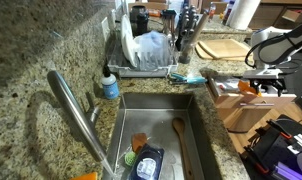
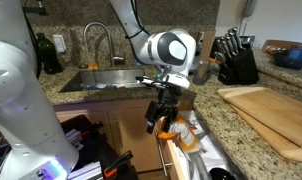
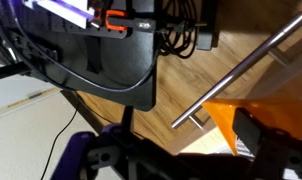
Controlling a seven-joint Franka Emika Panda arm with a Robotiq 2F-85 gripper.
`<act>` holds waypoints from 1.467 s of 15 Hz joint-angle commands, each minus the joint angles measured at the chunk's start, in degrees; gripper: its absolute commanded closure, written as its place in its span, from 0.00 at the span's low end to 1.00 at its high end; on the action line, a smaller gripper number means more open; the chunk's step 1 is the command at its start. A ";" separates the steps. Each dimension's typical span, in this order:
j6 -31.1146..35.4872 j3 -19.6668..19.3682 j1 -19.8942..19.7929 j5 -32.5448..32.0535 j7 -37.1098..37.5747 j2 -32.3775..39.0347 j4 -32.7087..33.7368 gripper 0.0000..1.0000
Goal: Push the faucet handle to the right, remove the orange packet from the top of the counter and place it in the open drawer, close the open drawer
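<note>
My gripper (image 2: 161,112) hangs over the open drawer (image 2: 191,158) below the granite counter (image 2: 241,135), its jaws open. The orange packet (image 2: 172,128) sits just under the fingers, over the drawer's near end; whether it rests inside I cannot tell. In the wrist view the orange packet (image 3: 223,118) lies beside one dark finger (image 3: 257,137) of my gripper (image 3: 186,147), not pinched. In an exterior view the packet (image 1: 249,88) shows by the arm, above the drawer (image 1: 253,108). The faucet handle (image 1: 92,103) sticks out beside the curved spout (image 1: 76,115).
The sink (image 1: 196,120) holds a wooden spoon (image 1: 179,135), an orange scrap and a sponge. A dish rack (image 1: 141,50) stands behind it. A cutting board (image 2: 266,105) and knife block (image 2: 234,60) sit on the counter. A steel bar pull (image 3: 241,65) crosses a wood front.
</note>
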 commanded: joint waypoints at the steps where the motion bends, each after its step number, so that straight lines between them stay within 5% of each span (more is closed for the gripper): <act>1: 10.06 -0.36 0.33 1.92 6.07 -0.77 -2.04 0.00; 5: 15.53 -0.33 1.12 1.94 13.01 1.01 -1.09 0.00; 7: 10.83 0.66 1.34 3.31 8.03 1.64 0.19 0.00; 12: 12.48 -0.23 1.90 1.36 11.16 0.80 -0.58 0.00; 16: 22.98 1.21 2.70 9.81 17.16 -0.04 -2.87 0.00; 20: 37.30 0.89 7.14 8.43 30.91 2.96 -3.47 0.00; 21: 38.14 0.03 8.31 7.55 34.14 3.35 -3.13 0.00; 22: 34.36 0.70 7.47 9.08 29.20 2.40 -2.51 0.00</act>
